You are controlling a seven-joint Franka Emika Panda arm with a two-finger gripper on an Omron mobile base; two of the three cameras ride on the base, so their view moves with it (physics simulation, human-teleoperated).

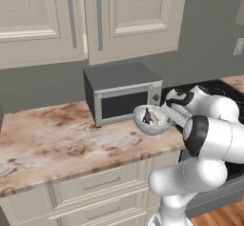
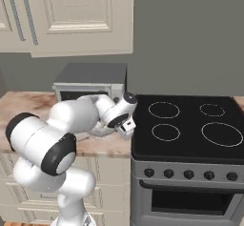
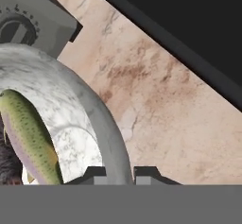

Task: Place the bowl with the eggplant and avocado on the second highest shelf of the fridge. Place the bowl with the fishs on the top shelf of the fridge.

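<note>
A: Bowl is held above the counter just in front of the microwave, fish inside; gripper is at its right rim.

B: Right base view?

A: Arm hides the bowl beside the microwave.

B: Hand view?

A: Fingertips straddle the rim, apparently clamped. Stone-look, likely heavy, rigid; keep it level so the fish stay put.

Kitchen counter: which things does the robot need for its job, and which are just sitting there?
Needed:
grey mottled stone-look bowl
yellowish-green speckled fish inside it
dark pincer, its tips astride the bowl's rim

Just there:
grey box-shaped microwave
black glass stovetop
cream wall cabinets
</note>
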